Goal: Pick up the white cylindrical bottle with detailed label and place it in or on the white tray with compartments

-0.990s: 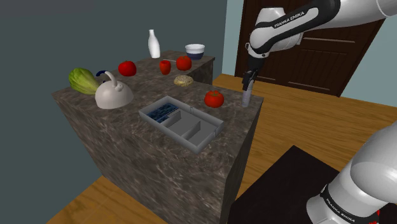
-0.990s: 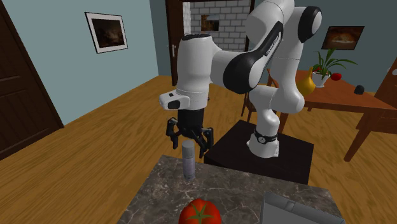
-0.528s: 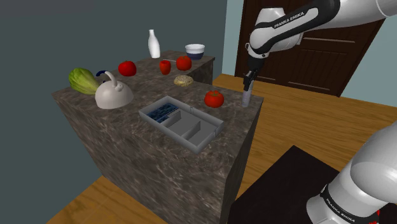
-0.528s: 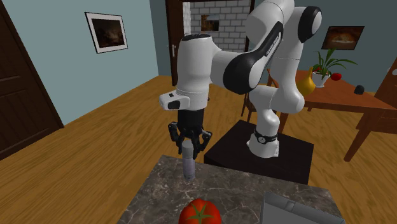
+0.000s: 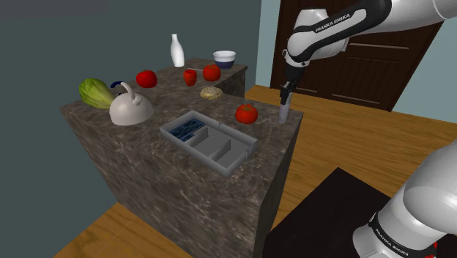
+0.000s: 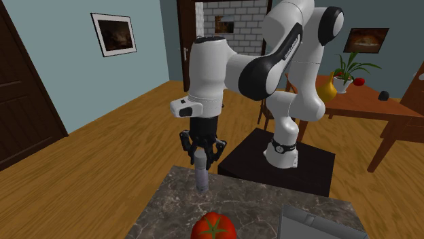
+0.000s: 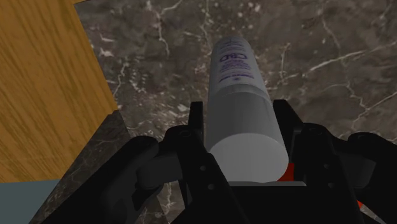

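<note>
Dark veined marble desk (image 5: 146,172) in a house room, wood floor beyond its edge. Jaws are clamped on the bottle (image 6: 202,176) high up, one black finger on each side of the round wall; the wrist view shows both touching it. Bottle stands upright at the desk corner, base apparently resting on the stone, near the red tomato (image 5: 246,113). Body reads pale grey-white with a plain cap end and purple print on the label band. Guess: rigid, light, not fragile, but the wall is smooth and curved, so it could slip or twist between flat fingers. A high grip means the long lower part can swing, so mid-body would be steadier. Tray (image 5: 196,154) lies beyond the tomato, well apart from the bottle: shallow grey-white rectangle, thin walls, straight dividers, one compartment with a bluish pattern. A tall narrow bottle looks tippy there, so set it down gently.
</note>
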